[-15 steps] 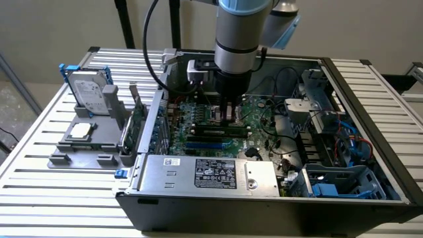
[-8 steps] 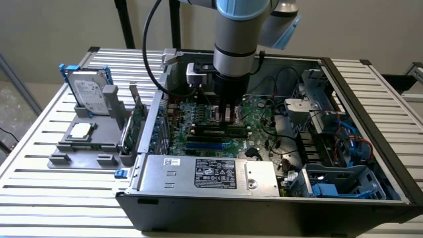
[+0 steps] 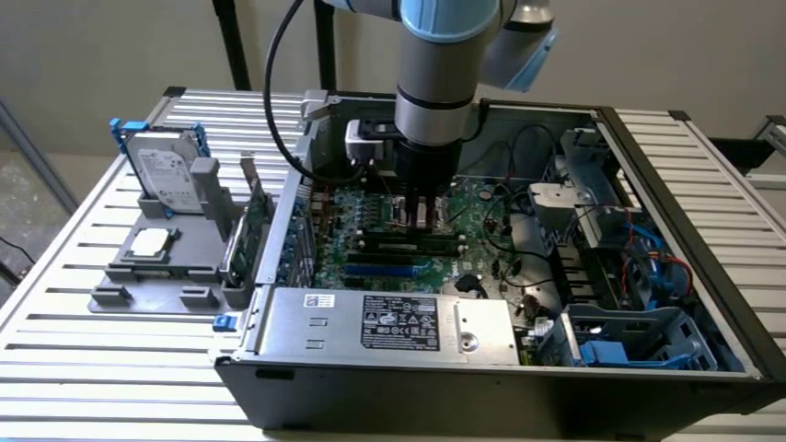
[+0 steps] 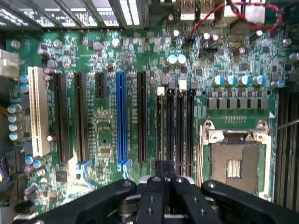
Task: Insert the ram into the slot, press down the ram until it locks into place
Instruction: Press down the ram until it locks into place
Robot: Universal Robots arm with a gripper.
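Observation:
My gripper reaches down into the open computer case, low over the green motherboard. In the wrist view its black fingertips are together with no gap showing, right over the near end of the row of black ram slots. The ram appears as a thin edge-on strip standing in the slot closest to the long black expansion slot. In the exterior view it is a dark green bar just in front of the gripper. White slot latches sit at the far end.
The open CPU socket lies beside the ram slots. A blue expansion slot and a white one are further over. The power supply, drive cage and loose cables crowd the case. A hard drive stands outside on a grey fixture.

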